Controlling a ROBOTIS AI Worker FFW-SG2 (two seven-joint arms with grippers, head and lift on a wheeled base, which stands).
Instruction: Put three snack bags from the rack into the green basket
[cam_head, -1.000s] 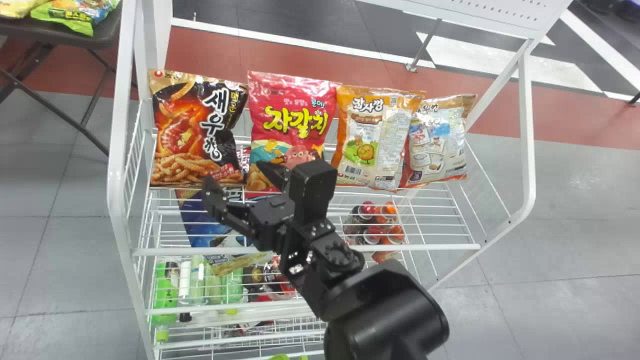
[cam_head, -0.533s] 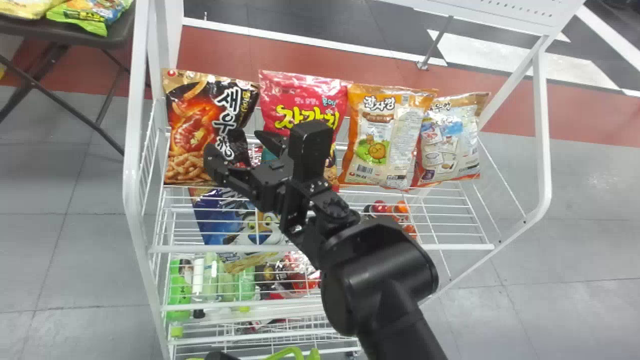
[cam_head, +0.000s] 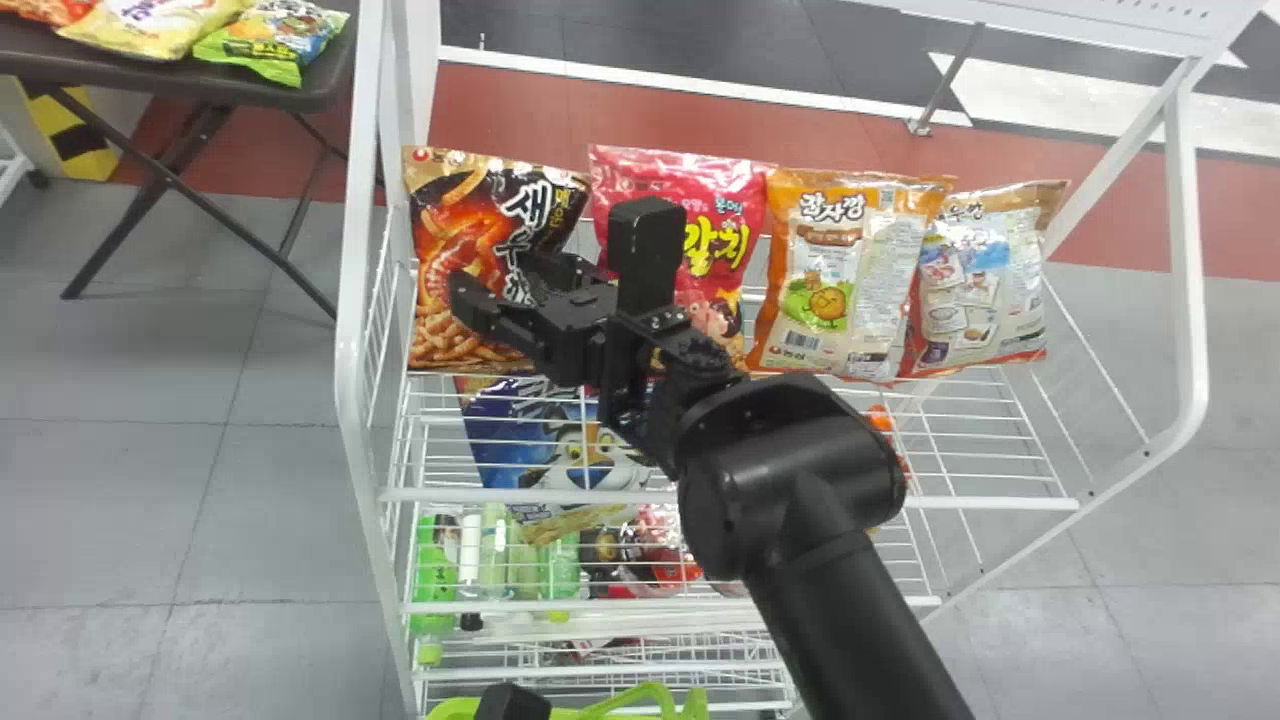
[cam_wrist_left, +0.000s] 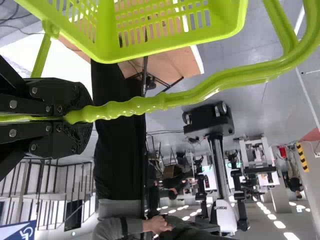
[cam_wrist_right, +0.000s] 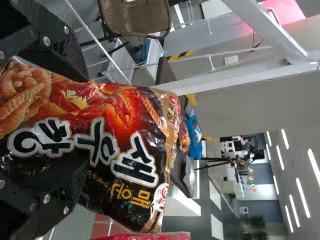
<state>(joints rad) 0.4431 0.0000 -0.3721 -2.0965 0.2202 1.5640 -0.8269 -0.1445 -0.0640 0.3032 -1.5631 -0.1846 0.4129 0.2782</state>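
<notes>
At the far left, past the rack (cam_head: 351, 380), a dark surface (cam_head: 170, 85) carries other snack packets (cam_head: 270, 38). Next comes the black snack bag (cam_head: 445, 335), upright at the left end of the rack's upper shelf, and your right hand (cam_head: 494, 276) is at it. The fingers (cam_wrist_right: 65, 42) are parted, one to either side of the bag's lower part, with the bag's printed front reaching out past their tips. You can't tell whether they touch it. This looks like the grasp step of a pick: square up, close on the bag, then lift it clear before you swing to the basket.

Low in front of the rack, your left hand (cam_wrist_left: 82, 116) is clamped on the handle (cam_wrist_left: 200, 92) of the green basket (cam_wrist_left: 107, 37); keep that steady. Farther right, beside the black bag, stand the pink bag (cam_head: 640, 175), the orange bag (cam_head: 785, 260) and the pale bag (cam_head: 985, 290), likely candidates for later picks.
</notes>
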